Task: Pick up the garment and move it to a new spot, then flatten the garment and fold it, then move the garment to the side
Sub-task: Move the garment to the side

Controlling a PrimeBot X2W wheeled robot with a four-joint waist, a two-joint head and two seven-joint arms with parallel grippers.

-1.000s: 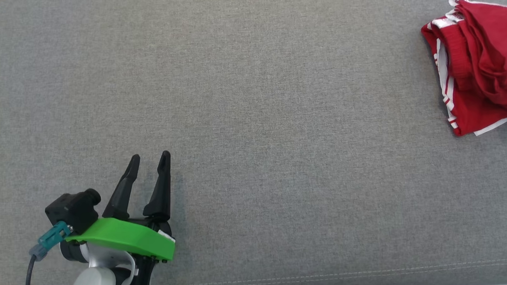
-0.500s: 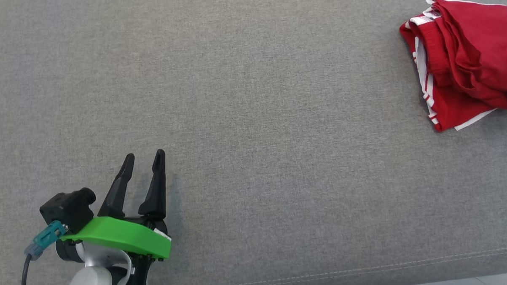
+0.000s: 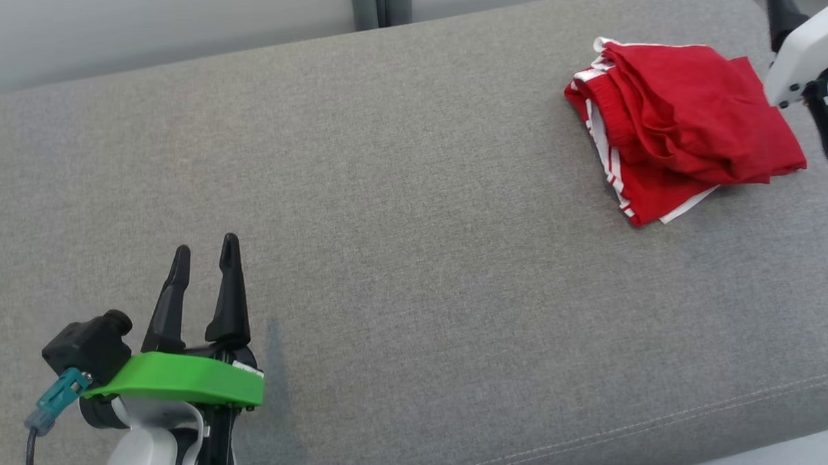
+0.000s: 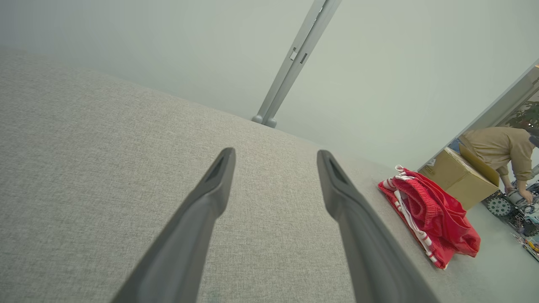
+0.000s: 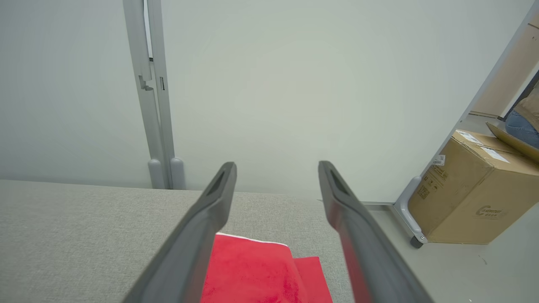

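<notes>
Red and folded, the garment (image 3: pixel 679 123) lies at the right end of the grey cushion (image 3: pixel 412 191), with the left gripper (image 3: pixel 205 245) and right gripper (image 5: pixel 276 176) both open and empty, so the task looks done.

Red garment (image 3: pixel 686 126), folded, far right on grey bench (image 3: pixel 420 225); left gripper (image 3: pixel 205 242) lower left, fingers (image 3: pixel 229 294) apart, empty.

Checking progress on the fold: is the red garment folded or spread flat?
Folded, roughly: the red garment lies in stacked, wrinkled layers near the grey cushion's right end, white-striped edges doubled, not spread flat.
</notes>
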